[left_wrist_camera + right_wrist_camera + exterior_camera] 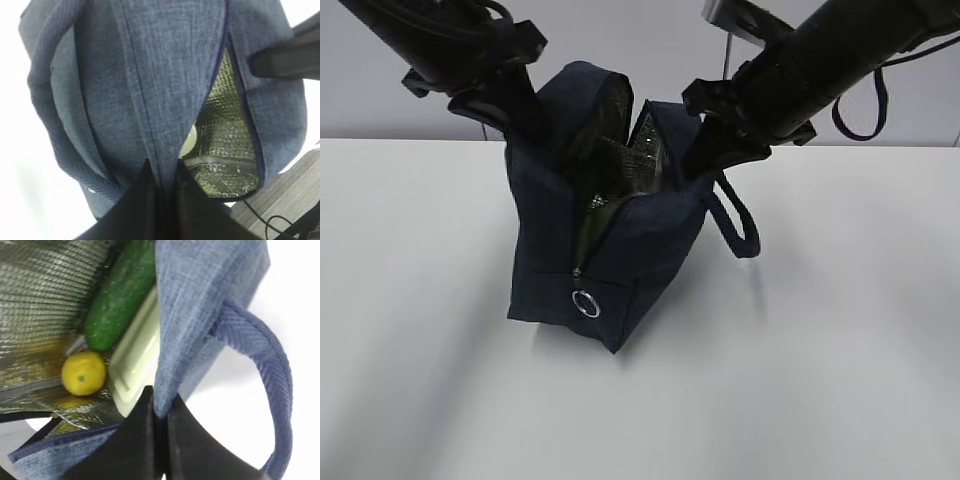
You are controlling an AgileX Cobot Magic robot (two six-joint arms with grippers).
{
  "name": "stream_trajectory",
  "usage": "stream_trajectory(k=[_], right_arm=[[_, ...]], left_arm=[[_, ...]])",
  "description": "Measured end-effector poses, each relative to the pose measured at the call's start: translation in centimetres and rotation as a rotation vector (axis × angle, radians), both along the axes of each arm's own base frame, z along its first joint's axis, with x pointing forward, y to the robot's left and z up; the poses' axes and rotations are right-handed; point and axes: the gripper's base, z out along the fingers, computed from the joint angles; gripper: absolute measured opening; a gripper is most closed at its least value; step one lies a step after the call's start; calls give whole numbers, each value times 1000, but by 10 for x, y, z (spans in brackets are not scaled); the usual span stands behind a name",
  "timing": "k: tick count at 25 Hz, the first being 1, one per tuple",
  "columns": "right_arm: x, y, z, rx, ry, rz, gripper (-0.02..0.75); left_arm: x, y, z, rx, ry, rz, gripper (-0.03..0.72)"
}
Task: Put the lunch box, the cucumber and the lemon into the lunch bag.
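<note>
Lunch bag [610, 250] upright, mouth upward — each gripper [162, 182] [160, 405] clamped on its rim — cucumber [120, 295] lengthwise beside lunch box [135, 360].

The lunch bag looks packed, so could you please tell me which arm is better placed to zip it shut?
Probably the left. The ring pull hangs low at the lunch bag's near end, slightly left of centre. Both the left hand and the right hand pinch fabric at the rim, so one must release first.
</note>
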Motion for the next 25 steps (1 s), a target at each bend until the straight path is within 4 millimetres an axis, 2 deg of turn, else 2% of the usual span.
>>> stream_trajectory(k=[4, 9, 12, 15, 25], right_arm=[[1, -10, 2, -55, 5, 20, 2], [3, -15, 12, -111, -26, 45, 2], [4, -17, 14, -139, -31, 56, 2], [3, -20, 13, -170, -28, 65, 2], [3, -21, 12, -193, -30, 73, 2]], left_arm=[[-8, -23, -1, -16, 2, -8, 6], [-11, -54, -17, -33, 25, -7, 6], [-12, -66, -25, -43, 34, -1, 6], [-13, -72, -27, -50, 40, 2, 6], [-13, -72, -27, -55, 52, 23, 6]])
